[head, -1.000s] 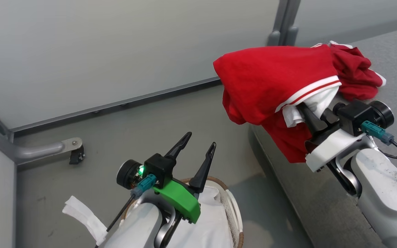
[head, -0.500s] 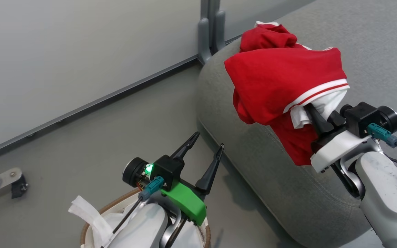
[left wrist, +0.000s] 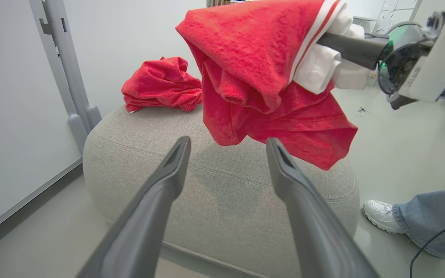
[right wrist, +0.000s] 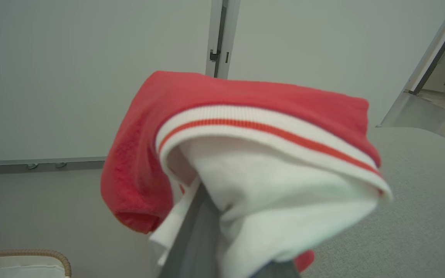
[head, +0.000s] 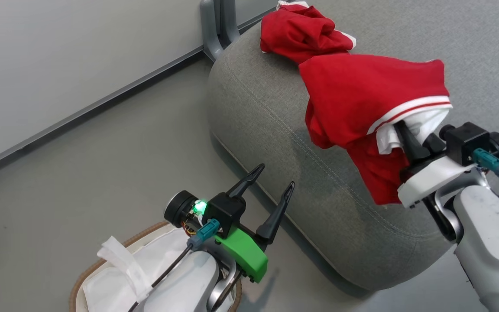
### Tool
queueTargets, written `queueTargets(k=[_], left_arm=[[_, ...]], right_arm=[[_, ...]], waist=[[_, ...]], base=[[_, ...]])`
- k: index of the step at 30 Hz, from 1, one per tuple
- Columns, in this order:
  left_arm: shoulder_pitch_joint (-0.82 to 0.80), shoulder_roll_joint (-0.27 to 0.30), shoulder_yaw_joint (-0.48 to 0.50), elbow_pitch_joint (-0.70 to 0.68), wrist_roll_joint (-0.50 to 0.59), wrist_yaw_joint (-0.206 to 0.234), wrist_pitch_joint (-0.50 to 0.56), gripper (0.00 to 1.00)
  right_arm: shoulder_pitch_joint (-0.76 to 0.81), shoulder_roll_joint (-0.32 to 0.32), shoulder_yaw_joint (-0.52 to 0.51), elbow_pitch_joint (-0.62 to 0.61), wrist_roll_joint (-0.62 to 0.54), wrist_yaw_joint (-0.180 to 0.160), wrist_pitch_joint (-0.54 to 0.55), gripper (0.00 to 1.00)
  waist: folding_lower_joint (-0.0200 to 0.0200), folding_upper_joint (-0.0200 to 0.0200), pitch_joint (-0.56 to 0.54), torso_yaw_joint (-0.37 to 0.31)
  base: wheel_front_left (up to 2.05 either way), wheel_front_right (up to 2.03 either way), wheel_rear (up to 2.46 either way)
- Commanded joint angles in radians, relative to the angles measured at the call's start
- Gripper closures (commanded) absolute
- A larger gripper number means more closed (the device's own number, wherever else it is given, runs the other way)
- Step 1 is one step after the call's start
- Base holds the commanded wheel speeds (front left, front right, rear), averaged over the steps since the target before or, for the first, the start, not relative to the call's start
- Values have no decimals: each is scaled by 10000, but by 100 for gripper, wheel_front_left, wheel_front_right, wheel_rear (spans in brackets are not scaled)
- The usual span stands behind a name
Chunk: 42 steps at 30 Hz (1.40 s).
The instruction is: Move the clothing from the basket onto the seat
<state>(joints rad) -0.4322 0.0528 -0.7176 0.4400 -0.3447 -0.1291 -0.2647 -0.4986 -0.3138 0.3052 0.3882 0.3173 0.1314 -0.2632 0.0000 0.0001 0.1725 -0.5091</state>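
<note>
Left wrist view has the only lettering on show: a short line of dark print on the white housing of the right gripper point(head: 403, 135), too small and turned for me to read. That gripper's two dark fingers are pressed together, pinching the white inner fabric of a red garment point(head: 362, 95) just under its ribbed white band with one thin red stripe. The cloth is soft, slightly fuzzy knit, bunched into heavy folds, and hangs over the near side of the seat point(head: 271, 130). I cannot tell whether its lowest fold touches the cushion.

The seat is a big rounded block of coarse grey weave with a stitched seam running round below its top edge. A second red garment point(head: 301, 30) lies crumpled on its far corner, beside a grey metal post point(head: 215, 26).

The left gripper point(head: 277, 175) has its long tapered fingers spread wide, with nothing between them, and is fixed on a glossy green bracket point(head: 245, 255). It sits low, above the basket point(right wrist: 33, 252), whose brown woven-look rim frames a wrinkled white liner point(head: 158, 251).

A person's white shoe point(left wrist: 381, 216) and blue jeans leg point(left wrist: 431, 220) stand on the smooth floor past the seat.
</note>
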Motion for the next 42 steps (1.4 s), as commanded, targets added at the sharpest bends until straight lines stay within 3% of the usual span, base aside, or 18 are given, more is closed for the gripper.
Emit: queueTargets(k=[1, 13, 25, 34, 41, 42], left_arm=[[-214, 155, -51, 58, 110, -24, 7, 0], [-1161, 563, -360, 56, 319, -24, 7, 0], [-2316, 1006, -208, -77, 881, -4, 8, 0], [-2811, 1428, -85, -290, 1179, 168, 16, 0], [-2674, 1552, -73, -393, 1106, 311, 18, 0], [-2617, 1566, -71, -404, 1093, 334, 17, 0]], right_arm=[[-315, -43, -180, -9, -106, -14, -22, 100], [-2761, -511, -2149, 873, -161, -14, -22, 100], [-5006, -1165, -3183, 2569, -186, -14, -22, 100], [-5742, -728, -3677, 3680, -344, -14, -22, 100], [-5515, -377, -4069, 4083, -581, -13, -21, 100], [-5447, -333, -4158, 4091, -623, -14, -22, 91]], waist=[[0, -1, 263, 151], [0, -1, 2031, 1046], [0, -1, 4286, 1643], [0, -1, 5587, 1625], [0, -1, 5754, 1562], [0, -1, 5725, 1538]], base=[[0, 0, 0], [0, 0, 0], [0, 0, 0], [0, 0, 0], [0, 0, 0], [0, 0, 0]])
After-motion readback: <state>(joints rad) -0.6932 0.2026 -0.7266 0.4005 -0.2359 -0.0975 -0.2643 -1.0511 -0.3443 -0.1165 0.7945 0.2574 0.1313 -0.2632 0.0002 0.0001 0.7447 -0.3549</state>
